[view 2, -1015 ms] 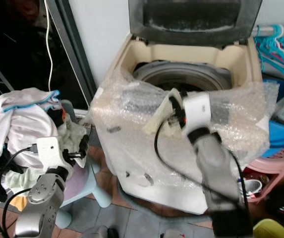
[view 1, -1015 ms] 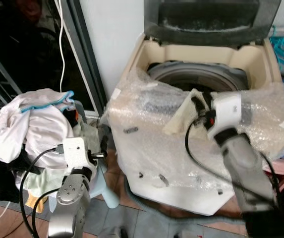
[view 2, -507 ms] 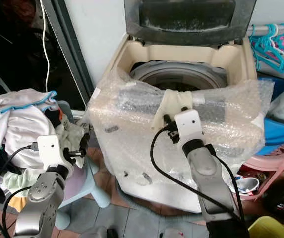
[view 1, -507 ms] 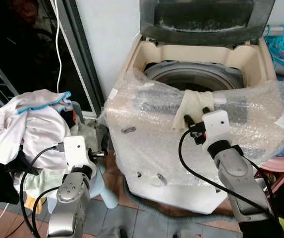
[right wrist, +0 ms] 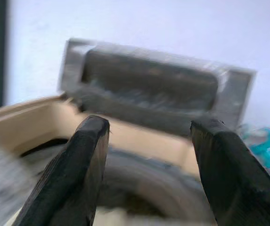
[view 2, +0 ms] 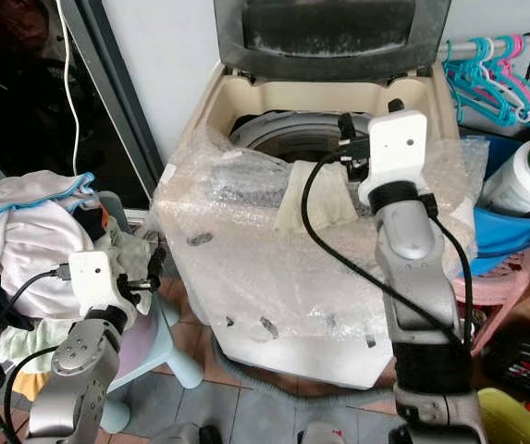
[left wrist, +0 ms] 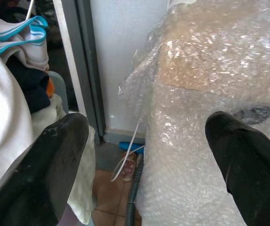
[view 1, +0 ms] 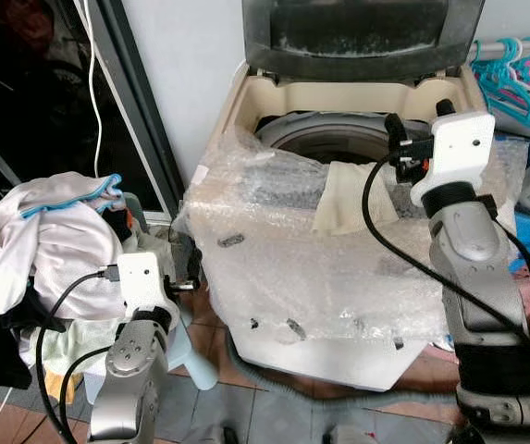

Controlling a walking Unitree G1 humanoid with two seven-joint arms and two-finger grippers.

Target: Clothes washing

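A cream top-loading washing machine (view 1: pixel 274 277) wrapped in bubble wrap stands with its grey lid (view 1: pixel 357 37) up and its drum (view 1: pixel 329 139) exposed. A cream cloth (view 1: pixel 346 196) hangs over the front rim. My right gripper (view 1: pixel 419 118) is raised above the rim's right side, open with nothing between its fingers (right wrist: pixel 73 188), facing the lid. A pile of white and dark clothes (view 1: pixel 47 240) lies on a chair at the left. Low beside that pile is my left gripper (view 1: pixel 187 277), open and empty (left wrist: pixel 146 127), next to the machine's wrapped corner.
A dark door frame (view 1: pixel 140 120) and a hanging white cable (view 1: pixel 93 92) are left of the machine. Coloured hangers (view 2: pixel 486 74), a blue basin (view 2: pixel 510 227), a green-lidded jar (view 2: pixel 523 180) and a pink stool (view 2: pixel 500 287) crowd the right. A pale blue chair leg (view 1: pixel 200 365) stands by my left arm.
My right gripper has risen from the cream cloth on the front rim to above the drum's right side. The cloth stays draped there. The left arm has not moved.
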